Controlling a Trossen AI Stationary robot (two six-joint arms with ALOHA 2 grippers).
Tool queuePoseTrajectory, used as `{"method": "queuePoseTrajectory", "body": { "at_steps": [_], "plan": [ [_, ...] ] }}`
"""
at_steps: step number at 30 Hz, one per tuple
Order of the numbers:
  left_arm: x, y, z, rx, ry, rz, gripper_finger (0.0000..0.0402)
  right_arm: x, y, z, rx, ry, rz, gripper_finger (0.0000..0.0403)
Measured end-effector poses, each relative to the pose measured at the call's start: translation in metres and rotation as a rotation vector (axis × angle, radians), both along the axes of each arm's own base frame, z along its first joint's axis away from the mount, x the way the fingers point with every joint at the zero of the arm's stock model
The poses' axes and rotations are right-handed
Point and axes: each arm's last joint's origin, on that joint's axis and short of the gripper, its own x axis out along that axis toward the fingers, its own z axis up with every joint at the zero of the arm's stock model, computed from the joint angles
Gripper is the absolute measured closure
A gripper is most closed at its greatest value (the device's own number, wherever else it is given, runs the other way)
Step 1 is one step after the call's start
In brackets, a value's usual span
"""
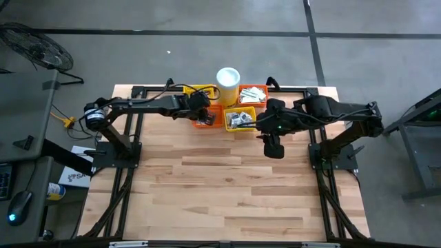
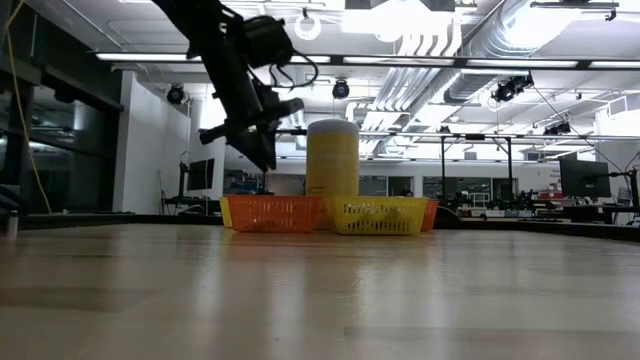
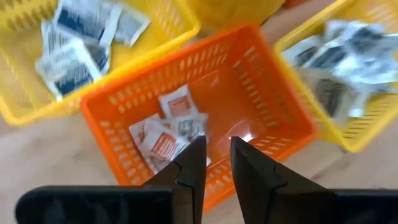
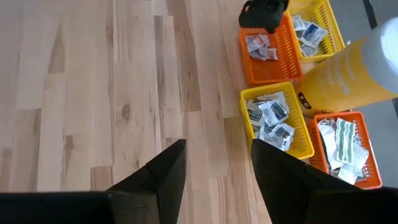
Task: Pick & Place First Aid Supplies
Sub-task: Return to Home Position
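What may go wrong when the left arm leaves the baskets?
The empty left claw hangs just over the orange basket; pulling back sideways, it might catch the mesh wall and drag it. The tall canister stands close by, so the arm's swing might tip it. The right claw waits over bare table.

On my worktop (image 1: 227,200) I count two yellow baskets (image 3: 177,15) at 10 and 4 o'clock and two orange baskets (image 3: 124,93) at 2 and 8, four in all, around one yellow canister (image 1: 228,77). Sachets (image 3: 180,102) are beyond counting; below my left claw (image 3: 216,142) I see roughly five.
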Motion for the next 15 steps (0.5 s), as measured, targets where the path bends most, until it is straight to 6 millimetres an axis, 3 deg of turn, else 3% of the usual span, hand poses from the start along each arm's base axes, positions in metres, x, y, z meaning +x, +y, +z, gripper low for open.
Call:
{"method": "queuePoseTrajectory", "body": {
  "at_steps": [8, 11, 15],
  "plan": [
    [-0.008, -0.018, 0.020, 0.086, -0.008, -0.157, 0.0328, -0.006, 0.000, -0.004, -0.020, 0.082, 0.035, 0.0229],
    [-0.017, -0.031, 0.013, 0.098, -0.022, -0.158, 0.0328, -0.011, -0.002, -0.005, -0.040, 0.102, 0.004, 0.0229],
    [-0.037, -0.053, 0.003, 0.109, -0.127, -0.165, 0.0328, -0.024, -0.001, -0.021, 0.055, -0.048, 0.060, 0.0229]
  ]
}}
